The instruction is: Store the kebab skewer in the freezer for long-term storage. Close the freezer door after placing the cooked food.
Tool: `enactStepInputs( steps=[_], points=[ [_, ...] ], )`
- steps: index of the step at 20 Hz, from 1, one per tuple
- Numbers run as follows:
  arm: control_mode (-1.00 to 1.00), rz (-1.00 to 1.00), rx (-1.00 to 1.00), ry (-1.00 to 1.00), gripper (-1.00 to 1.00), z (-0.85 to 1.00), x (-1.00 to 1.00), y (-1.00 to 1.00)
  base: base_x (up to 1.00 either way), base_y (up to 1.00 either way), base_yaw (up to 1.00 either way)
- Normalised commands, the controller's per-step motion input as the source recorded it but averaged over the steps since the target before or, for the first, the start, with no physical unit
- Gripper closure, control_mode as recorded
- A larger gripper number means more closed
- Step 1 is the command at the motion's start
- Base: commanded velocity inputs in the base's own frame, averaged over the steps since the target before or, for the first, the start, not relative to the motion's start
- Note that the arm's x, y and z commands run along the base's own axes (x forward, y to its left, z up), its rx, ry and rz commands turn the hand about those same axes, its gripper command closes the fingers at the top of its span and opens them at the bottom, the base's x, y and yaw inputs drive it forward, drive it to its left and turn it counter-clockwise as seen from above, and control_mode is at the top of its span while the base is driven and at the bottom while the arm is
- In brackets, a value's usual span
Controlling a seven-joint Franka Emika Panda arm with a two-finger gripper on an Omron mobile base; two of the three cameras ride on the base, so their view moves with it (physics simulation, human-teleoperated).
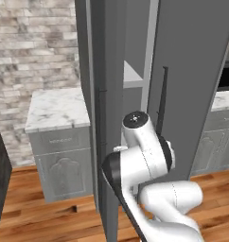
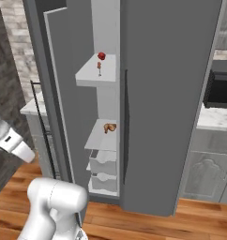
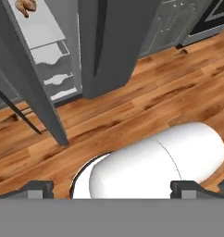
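Observation:
The kebab skewer (image 2: 99, 68) rests on the upper white shelf inside the freezer (image 2: 171, 93), just below a round red food (image 2: 102, 56). The freezer door (image 2: 61, 98) stands partly open, its white lining facing the shelves and its thin black bar handle (image 2: 40, 122) on the outside. In the left base view the door (image 1: 107, 142) is seen nearly edge-on in front of my arm. My gripper (image 3: 111, 189) is open and empty; it points down at the wood floor beside the door's lower corner (image 3: 33, 92), apart from the door.
A brown croissant-like lump (image 2: 109, 127) lies on a lower shelf above white drawers (image 2: 103, 164). The fridge's other door (image 1: 192, 71) is shut. A marble-topped cabinet (image 1: 57, 111) stands to the left and a black microwave (image 2: 221, 89) to the right.

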Motion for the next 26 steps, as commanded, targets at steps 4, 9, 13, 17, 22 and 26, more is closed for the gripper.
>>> enactStepInputs(
  steps=[4, 9, 13, 17, 22, 26],
  points=[
    [-1.0, -0.33, -0.33, -0.12, -1.0, 0.09, 0.43, 1.0, 0.0, 0.0, 0.0],
    [-1.0, -0.27, -0.27, -0.24, -1.0, 0.01, 0.8, 0.75, 0.0, 0.0, 0.0],
    [-1.0, -0.29, -0.23, -0.3, -1.0, 0.0, 0.86, 0.6, 0.0, 0.0, 0.0],
    [-1.0, -0.33, -0.18, -0.32, -1.0, 0.0, 0.44, 0.46, 0.0, 0.0, 0.0],
    [-1.0, -0.3, -0.11, -0.17, -1.0, 0.0, 0.26, 0.17, 0.0, 0.0, 0.0],
    [-1.0, -0.19, -0.04, 0.02, -1.0, 0.0, 0.43, 0.0, 0.0, 0.0, 0.0]
  ],
)
